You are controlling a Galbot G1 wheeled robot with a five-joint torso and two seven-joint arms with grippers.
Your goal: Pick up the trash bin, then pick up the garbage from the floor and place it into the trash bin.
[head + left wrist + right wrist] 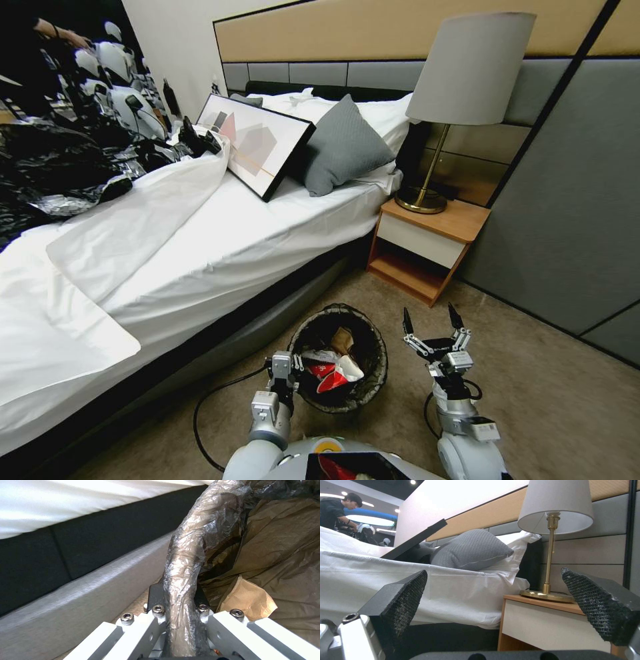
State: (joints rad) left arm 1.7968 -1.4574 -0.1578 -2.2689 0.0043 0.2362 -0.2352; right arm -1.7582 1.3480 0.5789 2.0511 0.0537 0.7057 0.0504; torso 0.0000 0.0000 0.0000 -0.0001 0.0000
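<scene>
1. Head view: nearest the camera, both arms reach forward over tan carpet. Left gripper [288,373] grips the near-left rim of the trash bin [363,390], apparently to carry it; the round bin with its crinkled dark liner sits beside the bed [200,240] base. Garbage [337,375] already lies inside: red-and-white wrappers, plus a tan piece further in.
2. Head view, right: right gripper [433,323] hovers just beside the bin, black fingers spread, holding nothing. Wooden nightstand [460,223] with brass lamp [467,73] stands beyond.
3. Left wrist view: fingers [156,597] pinch the bin's rim, a rolled ridge of glossy, wrinkled liner plastic. Tan paper piece [248,598] rests against the liner inside.
4. Right wrist view: 2 rough-textured black pads [403,595] stand wide apart, aimed at the bed and nightstand.
</scene>
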